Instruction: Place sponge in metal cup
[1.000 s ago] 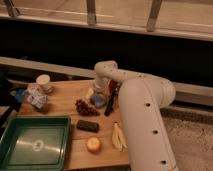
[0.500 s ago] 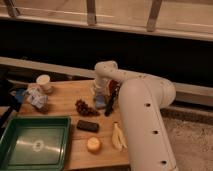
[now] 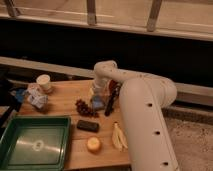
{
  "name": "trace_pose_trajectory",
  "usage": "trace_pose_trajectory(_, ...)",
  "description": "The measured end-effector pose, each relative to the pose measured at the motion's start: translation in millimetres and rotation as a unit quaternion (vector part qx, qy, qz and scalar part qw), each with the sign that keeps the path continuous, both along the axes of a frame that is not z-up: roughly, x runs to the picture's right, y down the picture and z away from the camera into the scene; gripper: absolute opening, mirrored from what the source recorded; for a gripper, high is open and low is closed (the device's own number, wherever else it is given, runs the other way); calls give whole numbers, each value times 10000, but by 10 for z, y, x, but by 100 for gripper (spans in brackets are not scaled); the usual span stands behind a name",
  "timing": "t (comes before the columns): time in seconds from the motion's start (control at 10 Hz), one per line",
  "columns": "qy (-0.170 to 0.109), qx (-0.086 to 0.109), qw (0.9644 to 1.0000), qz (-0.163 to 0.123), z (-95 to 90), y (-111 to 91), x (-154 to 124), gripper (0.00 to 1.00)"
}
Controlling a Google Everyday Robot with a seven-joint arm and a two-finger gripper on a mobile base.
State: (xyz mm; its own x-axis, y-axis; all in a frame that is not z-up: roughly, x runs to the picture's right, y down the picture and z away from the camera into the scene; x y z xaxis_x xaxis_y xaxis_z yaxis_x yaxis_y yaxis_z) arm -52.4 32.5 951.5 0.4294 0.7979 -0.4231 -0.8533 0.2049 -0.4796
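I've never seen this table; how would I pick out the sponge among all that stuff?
On the wooden table, right of the green tray, the white arm ends in its dark gripper near the table's middle. The sponge sits just left of that gripper. It is the only light-blue block; the grapes beside it are dark red and the flat block in front is black.

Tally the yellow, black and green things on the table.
Yellow: 2, round item and banana
Black: 1, flat block
Green: 1, tray
Total: 4
The pincer is by the sponge, behind the grapes.
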Motion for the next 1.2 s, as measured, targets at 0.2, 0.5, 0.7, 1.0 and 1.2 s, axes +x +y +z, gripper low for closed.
trace_pose_trajectory(0.2, 18, 361, 9993, -13, -223, -262, 22, 0)
trace_pose_trajectory(0.5, 49, 980, 9952, -68, -717, -831, 6, 0)
trace_pose_trajectory(0.7, 110, 1457, 9892, -128, -971, -1279, -2, 0)
trace_pose_trajectory(1.0, 232, 1817, 9831, -46, -1029, -1559, 83, 0)
trace_pose_trajectory(1.2, 214, 1818, 9831, -60, -1028, -1556, 49, 0)
